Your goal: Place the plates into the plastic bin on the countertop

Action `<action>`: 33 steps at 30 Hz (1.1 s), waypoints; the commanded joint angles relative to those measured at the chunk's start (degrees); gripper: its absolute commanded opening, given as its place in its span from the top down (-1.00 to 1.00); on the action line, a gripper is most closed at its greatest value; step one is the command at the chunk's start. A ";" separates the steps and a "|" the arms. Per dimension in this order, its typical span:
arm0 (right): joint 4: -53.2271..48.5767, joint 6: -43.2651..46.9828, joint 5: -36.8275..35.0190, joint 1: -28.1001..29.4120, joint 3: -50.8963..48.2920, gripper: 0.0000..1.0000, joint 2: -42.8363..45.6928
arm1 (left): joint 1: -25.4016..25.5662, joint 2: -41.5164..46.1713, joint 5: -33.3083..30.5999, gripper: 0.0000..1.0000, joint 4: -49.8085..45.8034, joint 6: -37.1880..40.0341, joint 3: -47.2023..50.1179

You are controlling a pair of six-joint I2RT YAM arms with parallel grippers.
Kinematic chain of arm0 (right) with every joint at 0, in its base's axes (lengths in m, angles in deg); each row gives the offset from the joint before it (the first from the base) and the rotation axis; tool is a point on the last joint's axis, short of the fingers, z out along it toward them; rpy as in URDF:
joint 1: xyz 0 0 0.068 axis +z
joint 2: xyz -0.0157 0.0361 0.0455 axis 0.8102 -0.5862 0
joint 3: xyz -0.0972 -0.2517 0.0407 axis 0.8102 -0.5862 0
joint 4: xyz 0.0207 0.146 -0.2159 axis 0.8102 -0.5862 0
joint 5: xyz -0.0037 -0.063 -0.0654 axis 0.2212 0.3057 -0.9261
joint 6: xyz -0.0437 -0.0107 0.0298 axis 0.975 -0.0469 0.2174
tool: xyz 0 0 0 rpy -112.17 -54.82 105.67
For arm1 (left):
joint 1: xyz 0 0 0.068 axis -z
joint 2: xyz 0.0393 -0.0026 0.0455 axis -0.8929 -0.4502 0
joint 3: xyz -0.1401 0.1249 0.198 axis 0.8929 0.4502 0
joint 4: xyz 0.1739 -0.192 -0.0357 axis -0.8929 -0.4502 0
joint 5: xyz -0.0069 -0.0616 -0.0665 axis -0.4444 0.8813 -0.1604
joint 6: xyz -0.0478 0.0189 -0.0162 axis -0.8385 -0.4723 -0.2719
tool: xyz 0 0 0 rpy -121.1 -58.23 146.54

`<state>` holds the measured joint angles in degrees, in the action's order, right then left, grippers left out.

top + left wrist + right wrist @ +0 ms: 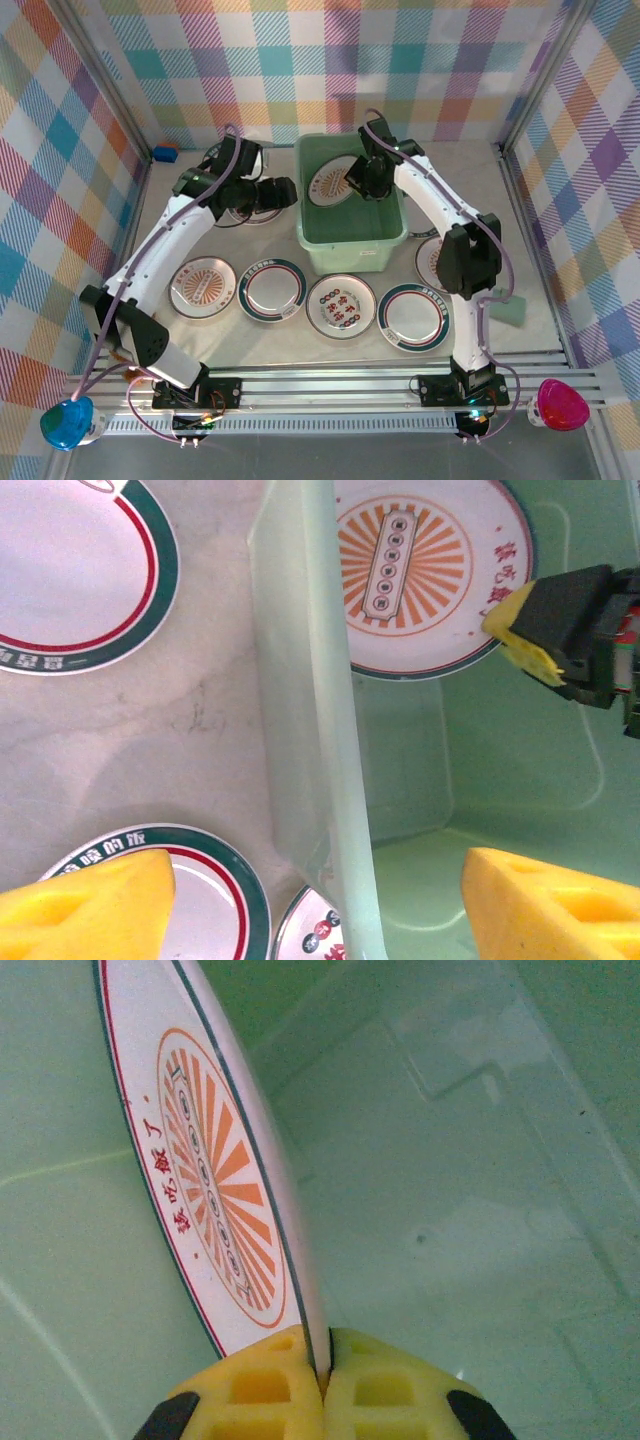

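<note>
Plate (215, 1190) sits clamped in right pincer (326, 1352) inside plastic bin (480, 1210).

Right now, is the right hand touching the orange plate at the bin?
Touching. The right wrist view shows the right hand shut on the plate, yellow fingers pressed against both faces.

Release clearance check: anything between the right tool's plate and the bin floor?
Nothing visible. The right tool pinches the sunburst plate by its rim inside the plastic bin, over bare floor. The left tool, open, hovers near the bin's wall, clear of the plate.
</note>
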<state>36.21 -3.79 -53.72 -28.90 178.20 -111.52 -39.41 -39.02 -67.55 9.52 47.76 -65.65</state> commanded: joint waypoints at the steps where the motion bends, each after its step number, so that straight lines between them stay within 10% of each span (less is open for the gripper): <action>1: 2.06 -3.01 0.12 0.45 2.29 1.00 -1.99 | -1.41 1.65 -1.93 -0.51 -0.56 1.58 2.13; 22: 3.67 -5.38 -2.19 1.51 2.30 0.92 -9.59 | -2.01 2.01 -2.86 -0.51 0.94 0.61 8.40; 33: 3.91 -3.80 -4.20 1.68 2.72 -0.34 -8.13 | -2.02 4.22 -4.17 -0.50 0.06 -0.70 9.39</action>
<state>39.82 -7.68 -56.52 -27.48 178.73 -119.85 -40.96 -37.56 -70.72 9.83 48.13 -57.13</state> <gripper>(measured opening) 0.610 0.753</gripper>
